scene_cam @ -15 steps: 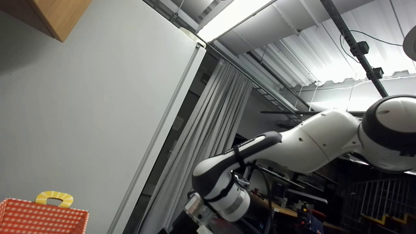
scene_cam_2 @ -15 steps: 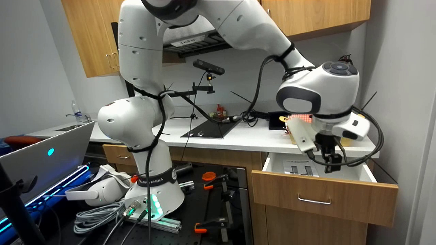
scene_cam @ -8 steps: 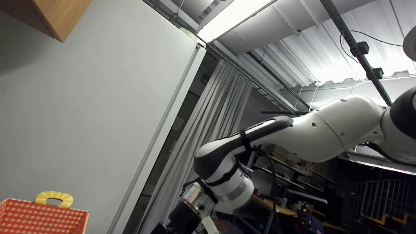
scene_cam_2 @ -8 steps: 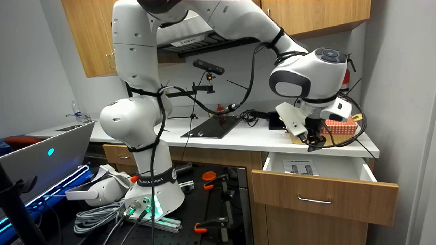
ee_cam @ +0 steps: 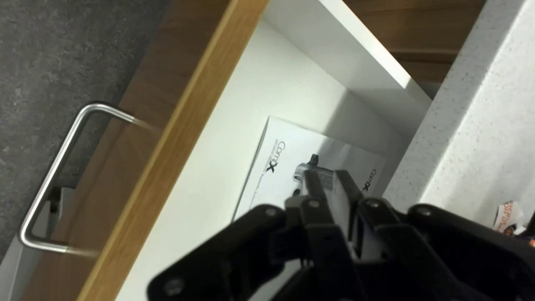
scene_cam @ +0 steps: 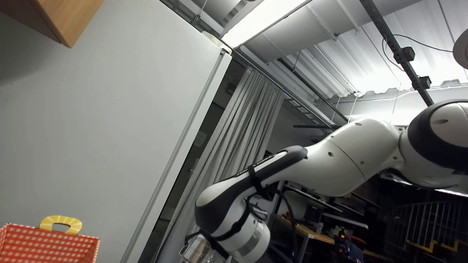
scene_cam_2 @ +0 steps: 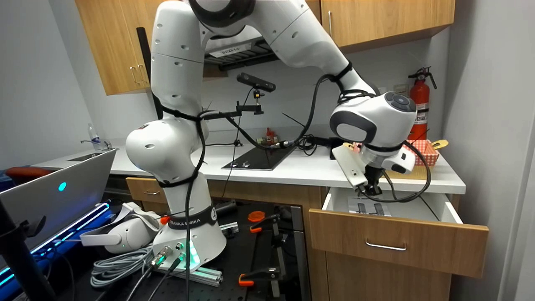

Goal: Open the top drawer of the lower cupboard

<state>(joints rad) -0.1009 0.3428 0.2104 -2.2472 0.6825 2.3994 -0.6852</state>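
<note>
The top drawer (scene_cam_2: 397, 240) of the lower cupboard (scene_cam_2: 388, 278) stands pulled out, its white inside in sight. On its wooden front is a metal handle (ee_cam: 54, 171), and nothing touches it. My gripper (ee_cam: 327, 173) hangs above the drawer's inside, close to the worktop edge. A narrow gap shows between its fingers, with nothing held in it. In an exterior view the gripper (scene_cam_2: 373, 190) is small and dark, partly behind its cable; elsewhere it is cut off by the lower picture edge.
A printed booklet (ee_cam: 271, 163) lies on the drawer floor. The worktop (scene_cam_2: 309, 173) overhangs the drawer's back part. On it stand a red checked basket (scene_cam_2: 423, 152) and a fire extinguisher (scene_cam_2: 419, 108). A grey wall (scene_cam_2: 480, 125) borders the right.
In an exterior view my gripper has moved left, rising first and then dropping a little. Its fingers have come closer together. The drawer has stayed pulled out.
</note>
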